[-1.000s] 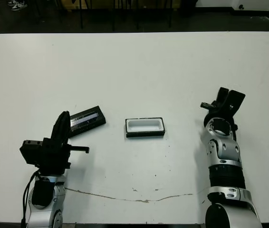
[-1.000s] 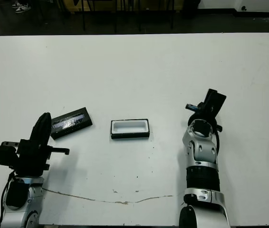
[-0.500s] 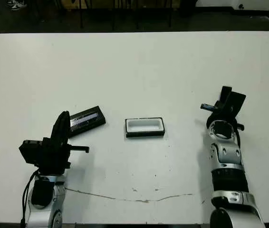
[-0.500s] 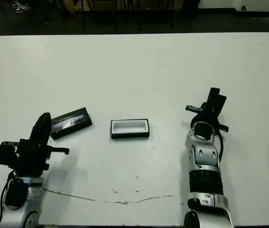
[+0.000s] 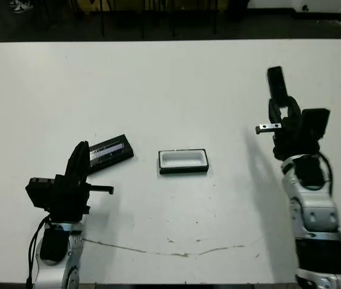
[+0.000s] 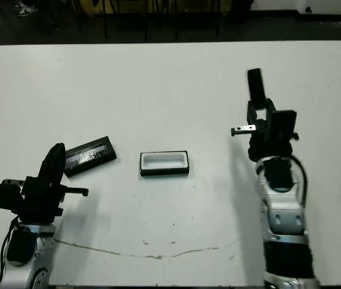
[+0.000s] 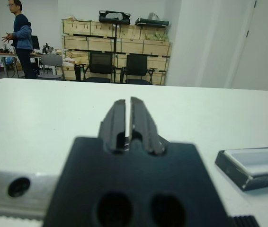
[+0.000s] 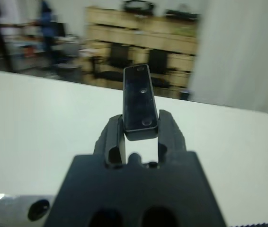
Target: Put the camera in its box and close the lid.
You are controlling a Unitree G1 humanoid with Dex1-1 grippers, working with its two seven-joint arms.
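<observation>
I see the right hand (image 8: 141,135) raised above the white desk (image 5: 170,78), grasping the small black oblong camera (image 8: 138,101) by its lower end; the camera stands upright between the two black fingers (image 8: 171,132). The shallow black-walled box with a white inside (image 5: 184,161) rests open near the desk centre, well apart from the right hand. The flat black lid with a silvery stripe (image 5: 110,150) lies left of the box, just beyond the left hand (image 7: 130,124), which I read as clenched on nothing. A person (image 7: 20,35) stands beyond the desk.
</observation>
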